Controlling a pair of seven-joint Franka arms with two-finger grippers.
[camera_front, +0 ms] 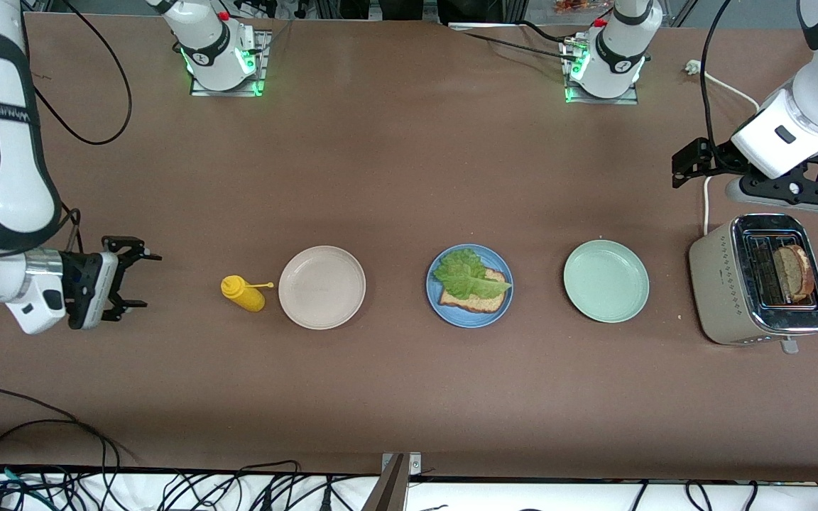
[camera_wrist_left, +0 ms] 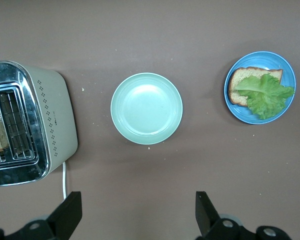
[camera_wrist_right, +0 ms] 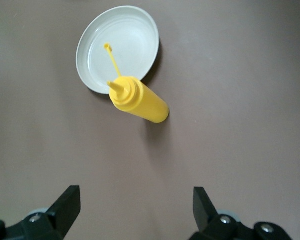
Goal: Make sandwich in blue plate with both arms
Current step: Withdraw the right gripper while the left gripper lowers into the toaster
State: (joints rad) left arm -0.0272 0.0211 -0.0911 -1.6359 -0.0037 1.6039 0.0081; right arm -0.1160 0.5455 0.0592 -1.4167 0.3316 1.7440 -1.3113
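I see the second bread slice [camera_front: 794,272] standing in the toaster [camera_front: 718,284], right under my left tool [camera_front: 693,165], open wide. The blue plate [camera_front: 444,309] sits past the green plate [camera_front: 606,280]. My right tool [camera_front: 140,279] moves, wide open.

Three plates [camera_front: 322,287]; two bread slices [camera_front: 476,301]; one lettuce leaf [camera_front: 467,277]; one toaster [camera_front: 718,284]; one yellow bottle [camera_front: 242,293].
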